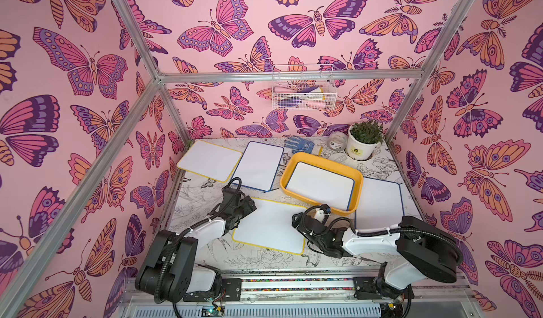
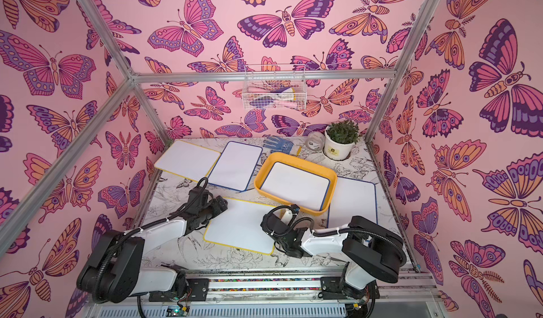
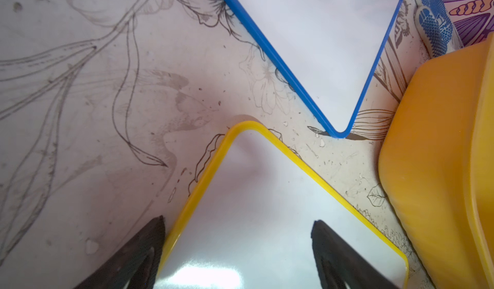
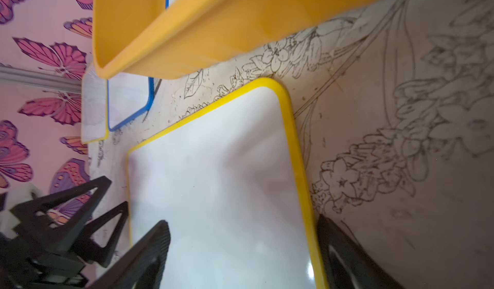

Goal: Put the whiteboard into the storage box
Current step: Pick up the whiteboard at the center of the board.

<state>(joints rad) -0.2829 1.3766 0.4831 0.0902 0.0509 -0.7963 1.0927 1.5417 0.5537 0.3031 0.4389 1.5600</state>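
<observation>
Yellow-rimmed whiteboard (image 1: 269, 227) lower centre, long axis left-right. Both spread, straddling its end edges: left gripper (image 3: 238, 223), right gripper (image 4: 242, 222). The storage box (image 1: 323, 158) sits upper right, nearer the right gripper.

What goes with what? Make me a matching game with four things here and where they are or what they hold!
Things:
1. white wire basket
2. green plant in a white pot
3. yellow-orange plastic storage box
4. blue-dotted fabric glove

Places or states:
A. holds a blue-edged whiteboard
B. hangs on the pink butterfly wall
C. stands in a far corner of the table
D. lies flat on the table just behind the storage box

Pairs: 1-B, 2-C, 3-A, 4-D
</observation>
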